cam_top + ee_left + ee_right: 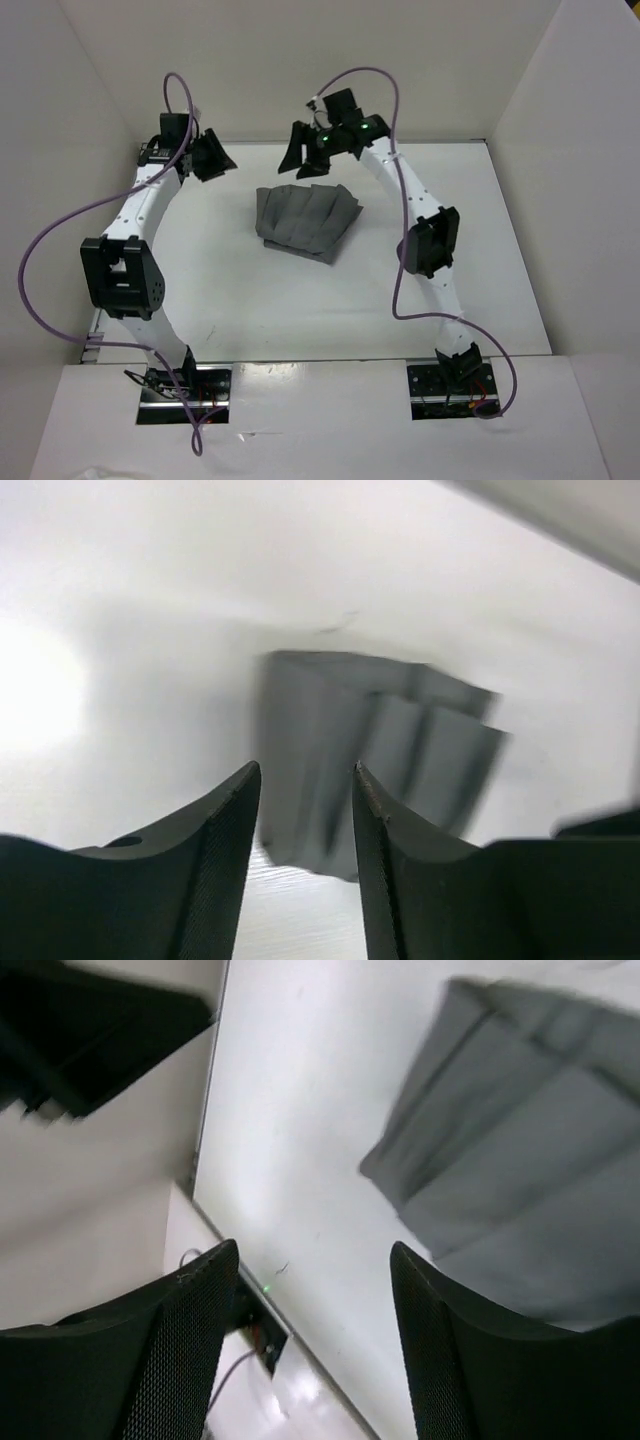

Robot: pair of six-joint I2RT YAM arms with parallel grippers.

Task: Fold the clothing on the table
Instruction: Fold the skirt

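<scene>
Lying folded into a compact pleated bundle, the clothing (pixel 305 222) sits near the middle of the table (pixel 230 300). The left gripper (pixel 212 157) hangs off the clothing's far-left side, clear of it, jaws parted with nothing between them. Its wrist view shows the fabric beyond the fingertips (pixel 240 790), not within them. The right gripper (pixel 303 155) hovers just past the clothing's far edge, raised above it, jaws spread wide and empty. In its wrist view the clothing lies to the right of the fingers (pixel 190 1340), with no contact.
</scene>
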